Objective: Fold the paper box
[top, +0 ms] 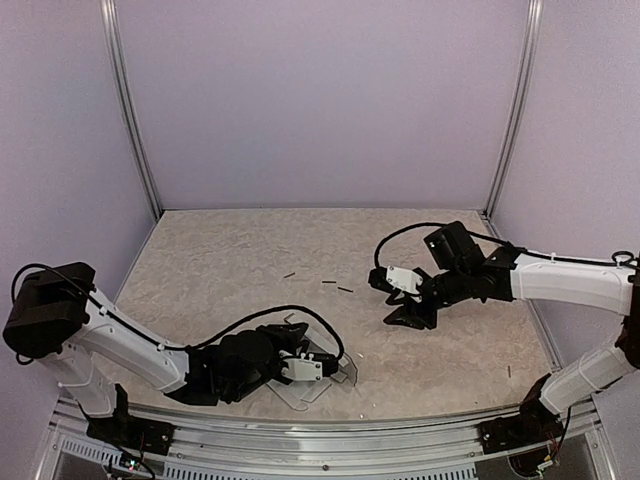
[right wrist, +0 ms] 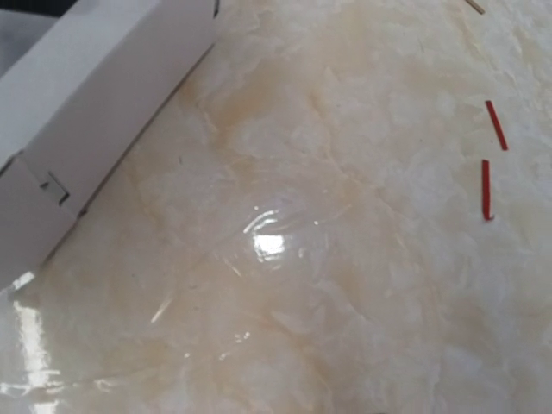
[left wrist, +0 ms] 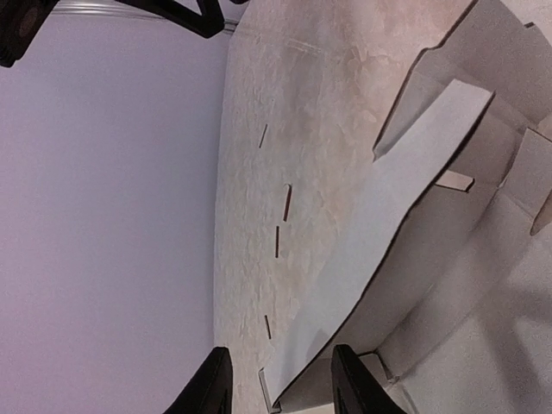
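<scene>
The paper box (top: 340,378) is a pale card blank lying near the front edge, mostly under my left gripper (top: 300,362). In the left wrist view one long flap (left wrist: 405,198) stands up from the blank, and its lower edge runs down between my two dark fingertips (left wrist: 211,384). The jaws are apart, with a wide gap on the left side of the flap. My right gripper (top: 408,318) hangs over the table to the right of the box, with nothing seen in it. Its fingers are out of the right wrist view, which shows a folded white part of the box (right wrist: 95,95) at upper left.
Thin dark scraps (top: 344,289) lie scattered mid-table, seen again as dark slivers (left wrist: 287,203) and red strips (right wrist: 487,190) in the wrist views. Lilac walls with metal posts (top: 130,110) enclose the table. A metal rail (top: 320,440) runs along the front.
</scene>
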`<state>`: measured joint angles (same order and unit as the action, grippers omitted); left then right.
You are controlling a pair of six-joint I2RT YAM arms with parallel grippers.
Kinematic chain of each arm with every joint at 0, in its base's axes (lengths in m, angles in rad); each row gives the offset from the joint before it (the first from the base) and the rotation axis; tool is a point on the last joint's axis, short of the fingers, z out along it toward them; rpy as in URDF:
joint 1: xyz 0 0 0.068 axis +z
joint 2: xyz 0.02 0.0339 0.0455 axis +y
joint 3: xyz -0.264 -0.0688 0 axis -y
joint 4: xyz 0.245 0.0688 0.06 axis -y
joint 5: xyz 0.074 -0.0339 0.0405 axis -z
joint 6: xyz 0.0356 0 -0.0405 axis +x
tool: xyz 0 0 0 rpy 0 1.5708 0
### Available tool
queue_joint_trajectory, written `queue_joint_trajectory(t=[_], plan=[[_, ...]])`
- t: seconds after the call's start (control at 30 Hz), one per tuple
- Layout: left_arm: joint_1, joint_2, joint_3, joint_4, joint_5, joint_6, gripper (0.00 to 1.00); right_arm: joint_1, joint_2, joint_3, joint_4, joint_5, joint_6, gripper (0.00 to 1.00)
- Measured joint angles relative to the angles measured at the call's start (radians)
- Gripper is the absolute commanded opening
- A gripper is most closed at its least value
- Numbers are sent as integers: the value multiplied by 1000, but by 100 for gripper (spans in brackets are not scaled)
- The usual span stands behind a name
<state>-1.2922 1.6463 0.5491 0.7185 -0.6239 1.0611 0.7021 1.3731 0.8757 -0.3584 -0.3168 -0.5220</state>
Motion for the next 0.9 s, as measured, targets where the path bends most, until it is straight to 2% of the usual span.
queue_joint_trajectory(t=[0.2, 0.57, 0.77, 0.9], plan=[[7, -24, 5, -54, 14, 27, 35, -13, -6, -6, 0, -15, 0, 44], [30, 93, 24, 45, -14, 171, 31, -14, -11, -6, 0, -31, 0, 44], [31, 98, 27, 85, -21, 206, 19, -14, -11, -6, 0, -37, 0, 44], [31, 108, 33, 116, -25, 230, 16, -14, -11, -6, 0, -39, 0, 43]])
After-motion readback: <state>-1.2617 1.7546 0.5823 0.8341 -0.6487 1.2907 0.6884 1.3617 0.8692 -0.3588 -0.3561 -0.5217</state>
